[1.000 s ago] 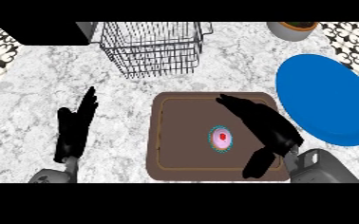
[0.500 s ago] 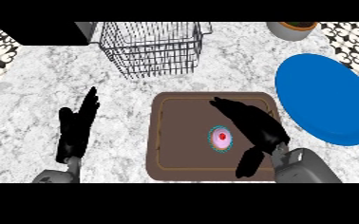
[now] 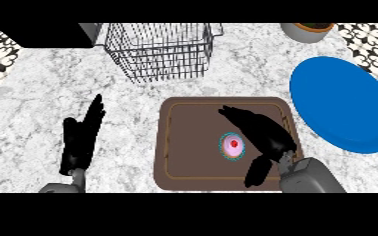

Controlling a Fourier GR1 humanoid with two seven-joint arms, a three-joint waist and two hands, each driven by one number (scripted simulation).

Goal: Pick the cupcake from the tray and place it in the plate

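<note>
1. Head view: since the earlier frames the right hand [image 3: 264, 134] has been drifting leftward over the tray [image 3: 184, 150], closing on the cupcake [image 3: 233, 146], and the grey forearm has come further in from the lower edge.
2. The right hand is now hanging above the tray's right half, fingers stretched out and apart, pointing up and to the left, with the thumb reaching down toward the tray's lower rim; it is holding nothing.
3. The cupcake, pink-topped with a red dot and a teal wrapper edge, is sitting on the brown tray, at about its middle, just beside the right hand's palm; whether the two are touching cannot be told.
4. The blue plate [image 3: 336, 105] is lying on the marble counter [image 3: 44, 95] to the right of the tray, close to its right rim.
5. The left hand [image 3: 81, 135] is resting at the left of the view, fingers straight and pointing up, well apart from the tray.
6. A wire basket [image 3: 164, 50] is standing beyond the tray, and a plant pot is showing at the upper right.
</note>
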